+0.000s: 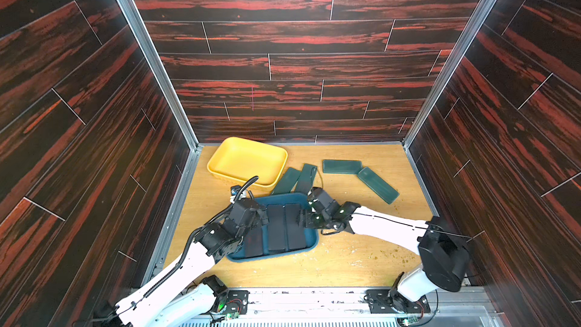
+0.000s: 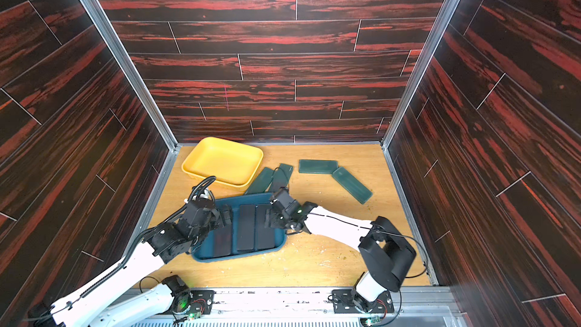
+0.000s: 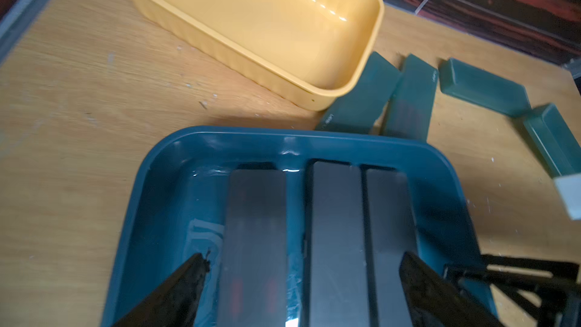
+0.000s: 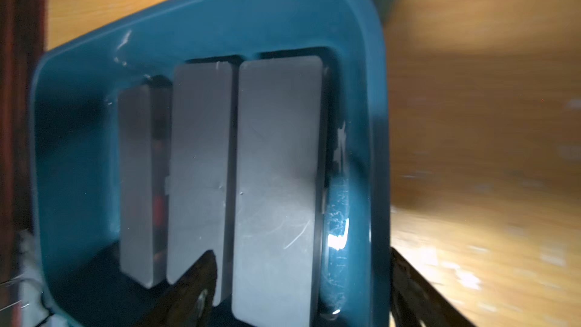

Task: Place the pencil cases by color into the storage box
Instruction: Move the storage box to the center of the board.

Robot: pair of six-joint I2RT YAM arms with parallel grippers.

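Three black pencil cases [image 1: 276, 228] [image 3: 334, 231] [image 4: 279, 168] lie side by side in the blue storage box [image 1: 273, 254] [image 3: 283, 135] [image 4: 220, 17]. Several dark green pencil cases [image 1: 342, 166] [image 2: 352, 184] [image 3: 408, 102] lie on the table behind it; two of them [image 1: 286, 180] sit beside the yellow box [image 1: 248, 160] [image 3: 267, 20], which holds nothing. My left gripper [image 1: 264, 215] [image 3: 301, 294] hangs open over the blue box's left side. My right gripper [image 1: 301, 220] [image 4: 305, 290] stands open at its right wall, one finger inside by the outermost black case, the other outside.
Dark wood-pattern walls close in the table [image 1: 345, 259] on three sides. A metal rail [image 1: 314, 300] with the arm bases runs along the front. Crumbs and scuffs dot the wood at the front right.
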